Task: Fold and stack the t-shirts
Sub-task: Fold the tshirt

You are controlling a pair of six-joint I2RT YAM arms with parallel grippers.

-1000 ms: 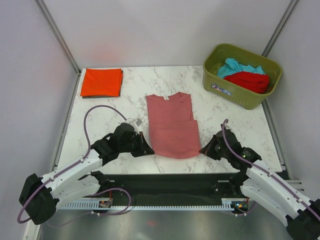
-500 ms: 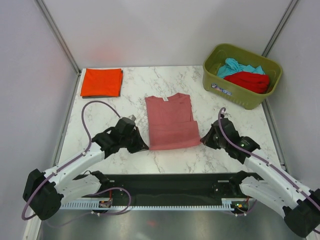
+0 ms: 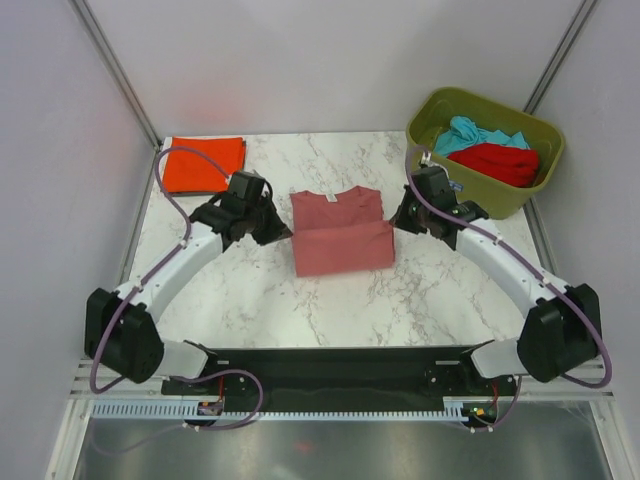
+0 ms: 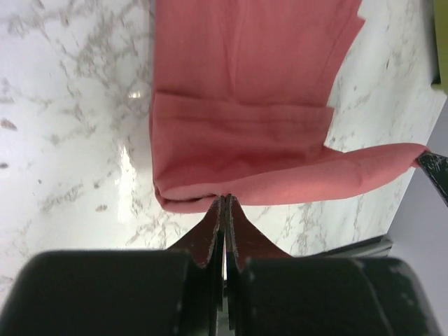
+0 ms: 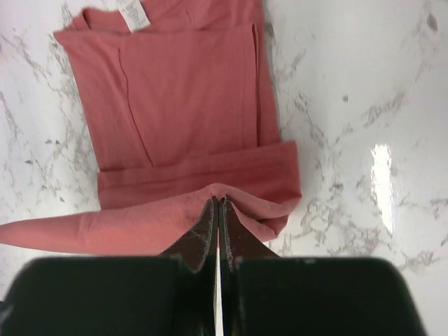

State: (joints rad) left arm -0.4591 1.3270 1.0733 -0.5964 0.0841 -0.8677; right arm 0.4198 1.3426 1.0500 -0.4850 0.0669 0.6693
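Note:
The dusty pink t-shirt [image 3: 340,235] lies mid-table, its lower half lifted and carried over its upper half. My left gripper [image 3: 284,232] is shut on its left bottom corner; the left wrist view shows the pinched hem at my gripper [image 4: 225,199] and the shirt [image 4: 245,133] beyond it. My right gripper [image 3: 396,222] is shut on the right bottom corner; the right wrist view shows the cloth [image 5: 182,119] bunched at my gripper [image 5: 220,201]. A folded orange-red t-shirt [image 3: 203,164] lies at the back left. Teal [image 3: 470,133] and bright red [image 3: 497,162] shirts lie in the bin.
The olive-green plastic bin [image 3: 440,172] stands at the back right, close behind my right arm. White walls enclose the marble table [image 3: 330,300] on three sides. A black strip runs along the table's near edge.
Both grippers have moved away from the near edge toward the back, carrying the pink shirt's bottom hem up over the shirt, so the visible shirt is now much shorter.

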